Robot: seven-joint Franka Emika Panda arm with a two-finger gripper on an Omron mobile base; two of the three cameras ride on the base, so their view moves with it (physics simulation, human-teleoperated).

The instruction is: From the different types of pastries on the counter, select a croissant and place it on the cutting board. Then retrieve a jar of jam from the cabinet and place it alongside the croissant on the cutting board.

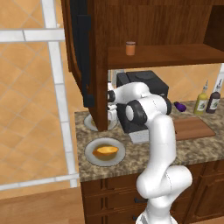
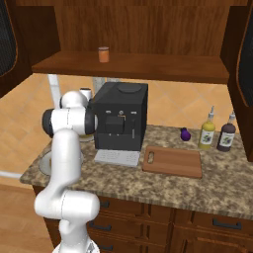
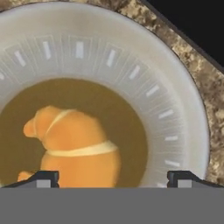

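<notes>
The croissant [image 3: 74, 144], pale golden, lies on a grey-rimmed plate [image 3: 144, 78] on the counter [image 1: 135, 153]. My gripper [image 3: 113, 178] hangs close above it, open. One fingertip [image 3: 41, 177] is over the croissant's left end and the other is to its right over the plate. In the left base view this plate [image 1: 89, 124] is half hidden behind the open door [image 1: 83, 52] of the cabinet [image 1: 153, 22]. The jar of jam [image 1: 130, 48] [image 2: 103, 54] stands on the cabinet shelf. The cutting board [image 1: 192, 128] [image 2: 173, 161] lies bare to the right of the coffee machine.
A second plate [image 1: 89, 159] near the counter's front edge holds a larger oval orange-brown pastry [image 1: 106, 151]. A black coffee machine [image 2: 121, 116] stands between plates and board. Two bottles [image 2: 207, 133] [image 2: 226, 136] and a small purple thing [image 2: 185, 134] stand behind the board.
</notes>
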